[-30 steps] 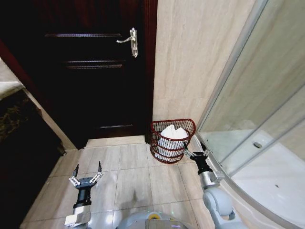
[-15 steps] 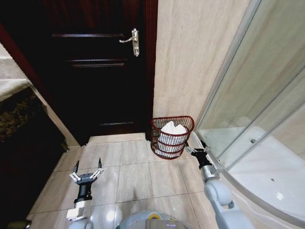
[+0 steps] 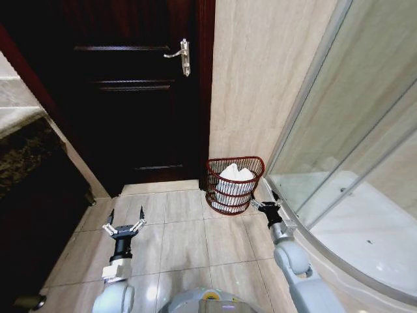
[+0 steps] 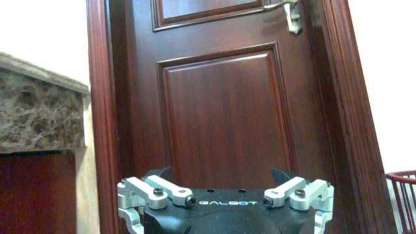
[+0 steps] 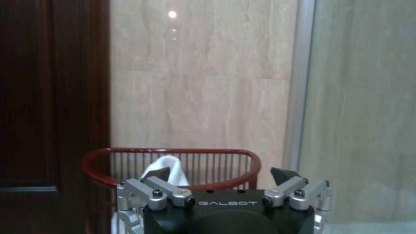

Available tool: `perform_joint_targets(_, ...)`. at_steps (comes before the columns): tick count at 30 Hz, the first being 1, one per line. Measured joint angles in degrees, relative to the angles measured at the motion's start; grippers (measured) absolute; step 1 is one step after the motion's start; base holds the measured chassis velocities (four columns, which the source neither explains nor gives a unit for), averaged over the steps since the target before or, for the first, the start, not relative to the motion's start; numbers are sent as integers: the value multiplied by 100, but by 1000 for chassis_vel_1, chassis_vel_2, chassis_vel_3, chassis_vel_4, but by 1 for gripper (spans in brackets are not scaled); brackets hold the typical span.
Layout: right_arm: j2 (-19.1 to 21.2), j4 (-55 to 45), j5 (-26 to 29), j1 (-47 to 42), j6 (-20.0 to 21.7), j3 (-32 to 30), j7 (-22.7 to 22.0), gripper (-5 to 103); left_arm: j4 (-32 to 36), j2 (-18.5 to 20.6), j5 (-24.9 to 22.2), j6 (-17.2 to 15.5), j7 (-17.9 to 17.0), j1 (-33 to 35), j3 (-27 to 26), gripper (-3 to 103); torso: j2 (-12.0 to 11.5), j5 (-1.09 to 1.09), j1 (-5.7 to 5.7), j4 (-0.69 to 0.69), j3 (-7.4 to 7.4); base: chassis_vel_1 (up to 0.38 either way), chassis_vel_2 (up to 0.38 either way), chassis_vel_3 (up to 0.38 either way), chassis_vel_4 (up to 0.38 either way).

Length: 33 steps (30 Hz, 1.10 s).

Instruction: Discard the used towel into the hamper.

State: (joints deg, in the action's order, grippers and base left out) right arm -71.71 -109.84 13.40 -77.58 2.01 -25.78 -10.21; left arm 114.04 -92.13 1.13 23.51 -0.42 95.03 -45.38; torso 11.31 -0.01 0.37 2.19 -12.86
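Observation:
The hamper [image 3: 235,190], a red-brown wire basket, stands on the floor in the corner between door and wall. A white towel [image 3: 234,175] lies bunched inside it. My right gripper [image 3: 267,206] hovers low just beside the hamper's right side, open and empty. In the right wrist view the hamper [image 5: 97,165] sits right ahead of the right gripper [image 5: 221,174], with the towel [image 5: 162,168] showing behind the wires. My left gripper [image 3: 126,219] is open and empty over the floor tiles, well left of the hamper. The left gripper [image 4: 221,173] faces the door, with the hamper's rim [image 4: 403,176] at the edge.
A dark wooden door [image 3: 130,104] with a metal handle [image 3: 183,56] stands shut to the left of the hamper. The curved glass shower enclosure [image 3: 352,163] and its raised base [image 3: 306,225] close off the right. A marble counter [image 3: 23,153] juts in at left. Tiled floor [image 3: 189,238] lies between.
The whole picture has shifted, so the camera has moved; the hamper now sits a little higher and smaller. Both grippers stay open, reaching slightly farther forward.

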Motion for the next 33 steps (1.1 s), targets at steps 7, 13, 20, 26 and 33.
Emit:
perform_joint_targets(7,105,-209,47,-134,239,-12,-273,100,69,0,111,6,150,1,146,100,0,0,0,-1,1,0,0,0,0)
perform_joint_targets(13,35,42,-50,75,119,140,-262,100,47,0,104,-20,152,-65,106,100,0,2,0,0,0,0,0,0,0)
perform_joint_targets(20,41,-221,-149,-62,78,173,-370,100,102,0,-146,1,152,-69,-4,100,0,1,0,0,0,0,0,0,0)
perform_joint_targets(26,154,-532,-48,-311,61,-47,-486,100,-44,0,-187,142,185,-66,-24,100,0,1,0,-1,1,0,0,0,0)
perform_joint_targets(33,37,-732,-66,-402,41,27,-452,100,-45,0,-188,193,213,5,21,100,0,1,0,0,1,0,0,0,0)
